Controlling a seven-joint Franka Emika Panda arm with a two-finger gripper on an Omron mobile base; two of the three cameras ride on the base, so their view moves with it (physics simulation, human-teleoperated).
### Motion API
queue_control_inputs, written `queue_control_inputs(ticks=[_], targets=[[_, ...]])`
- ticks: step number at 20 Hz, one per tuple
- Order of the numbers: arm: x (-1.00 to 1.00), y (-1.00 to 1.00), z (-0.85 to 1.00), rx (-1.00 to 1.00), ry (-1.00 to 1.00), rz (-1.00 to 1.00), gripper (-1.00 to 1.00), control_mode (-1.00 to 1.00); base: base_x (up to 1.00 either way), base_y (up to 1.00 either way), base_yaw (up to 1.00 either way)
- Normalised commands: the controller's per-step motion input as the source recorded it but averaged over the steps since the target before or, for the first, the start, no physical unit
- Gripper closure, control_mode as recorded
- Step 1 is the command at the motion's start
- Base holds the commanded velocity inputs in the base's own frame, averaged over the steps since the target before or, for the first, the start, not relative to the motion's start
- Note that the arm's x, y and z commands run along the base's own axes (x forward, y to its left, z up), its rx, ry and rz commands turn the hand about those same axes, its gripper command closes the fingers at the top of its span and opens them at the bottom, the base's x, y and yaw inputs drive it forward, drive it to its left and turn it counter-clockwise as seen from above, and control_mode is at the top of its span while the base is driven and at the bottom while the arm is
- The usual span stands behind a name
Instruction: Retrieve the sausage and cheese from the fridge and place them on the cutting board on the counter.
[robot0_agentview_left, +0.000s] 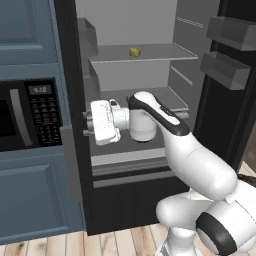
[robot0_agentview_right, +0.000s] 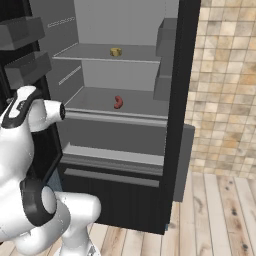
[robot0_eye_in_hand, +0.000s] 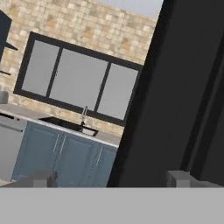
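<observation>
The fridge (robot0_agentview_left: 125, 200) (robot0_agentview_right: 125, 200) stands with its doors open. The cheese (robot0_agentview_left: 134, 51) (robot0_agentview_right: 116, 51), a small pale yellow lump, sits on the upper grey shelf. On the shelf below lies the curved reddish-brown sausage (robot0_agentview_right: 118, 102); in the left base view my arm covers it. My gripper (robot0_agentview_left: 87, 125) (robot0_eye_in_hand: 109, 178) is at the fridge's left edge, level with the lower shelf and pointing left, away from both foods. Its fingertips (robot0_eye_in_hand: 41, 178) stand wide apart with nothing between them: open. The cutting board is out of view.
A black built-in microwave (robot0_agentview_left: 30, 115) sits in blue cabinets left of the fridge. Grey door bins (robot0_agentview_left: 225, 70) (robot0_agentview_right: 25, 65) jut from the open door. The hand view looks past a black door edge (robot0_eye_in_hand: 175, 87) at a window and a sink (robot0_eye_in_hand: 83, 124).
</observation>
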Motion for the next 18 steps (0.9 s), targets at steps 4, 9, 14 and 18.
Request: queue_control_inputs(ticks=[4, 9, 14, 18], targets=[[0.03, 0.59, 0.0, 0.13, 0.0, 0.0, -1.0, -1.0, 0.0, 0.0, 0.0], [-0.05, -0.49, 0.22, 0.03, 0.26, -0.04, -1.0, -1.0, 0.0, 0.0, 0.0], [-0.47, -1.0, 0.31, 0.0, 0.37, -0.07, -1.0, -1.0, 0.0, 0.0, 0.0], [-0.41, -0.51, 0.53, -0.05, 0.31, -0.17, -1.0, -1.0, 0.0, 0.0, 0.0]])
